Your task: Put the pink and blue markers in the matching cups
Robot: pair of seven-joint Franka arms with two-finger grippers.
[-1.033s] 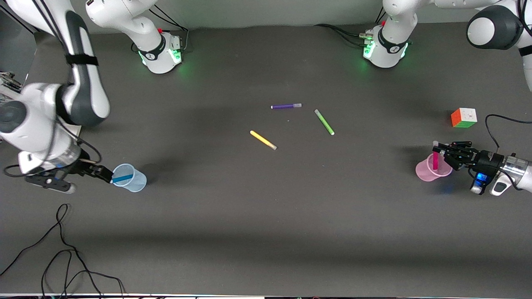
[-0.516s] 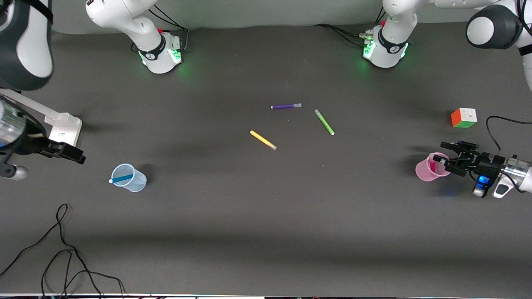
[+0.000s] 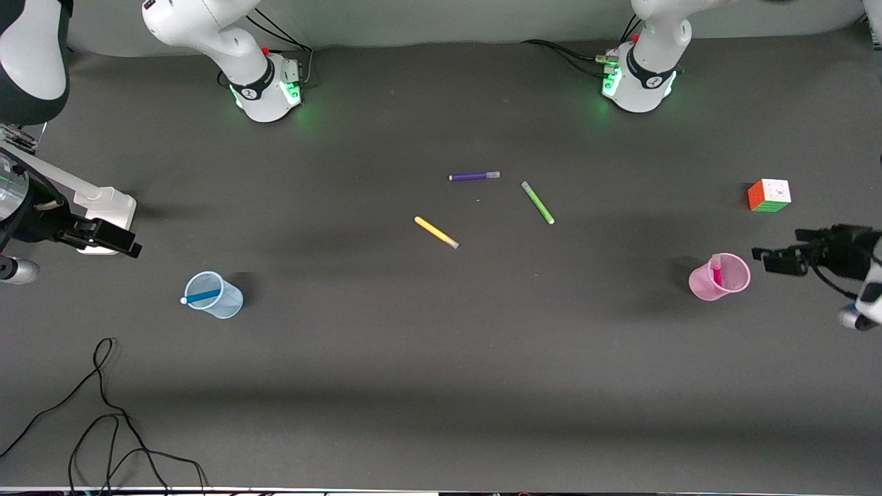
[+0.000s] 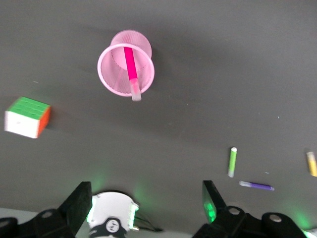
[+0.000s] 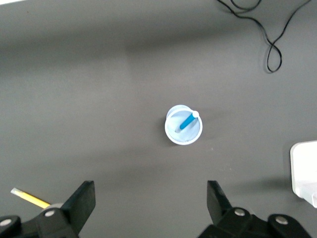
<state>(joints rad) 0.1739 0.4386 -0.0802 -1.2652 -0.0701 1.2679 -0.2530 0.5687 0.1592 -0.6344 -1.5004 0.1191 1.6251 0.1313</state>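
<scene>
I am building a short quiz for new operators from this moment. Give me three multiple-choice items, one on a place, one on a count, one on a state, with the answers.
1. Where is the pink marker?
A. Lying beside the yellow marker
B. Standing in the pink cup
C. Held in the left gripper

2. How many markers lie loose on the table?
A. Three
B. One
C. Five

3. How do the right gripper jaws stand?
A. Shut on the blue marker
B. Shut on nothing
C. Open, holding nothing

Answers:
1 B: the left wrist view shows it leaning inside the cup.
2 A: the purple marker, green marker and yellow marker lie mid-table.
3 C: both jaws sit wide apart, and the blue marker is in the blue cup.
</scene>
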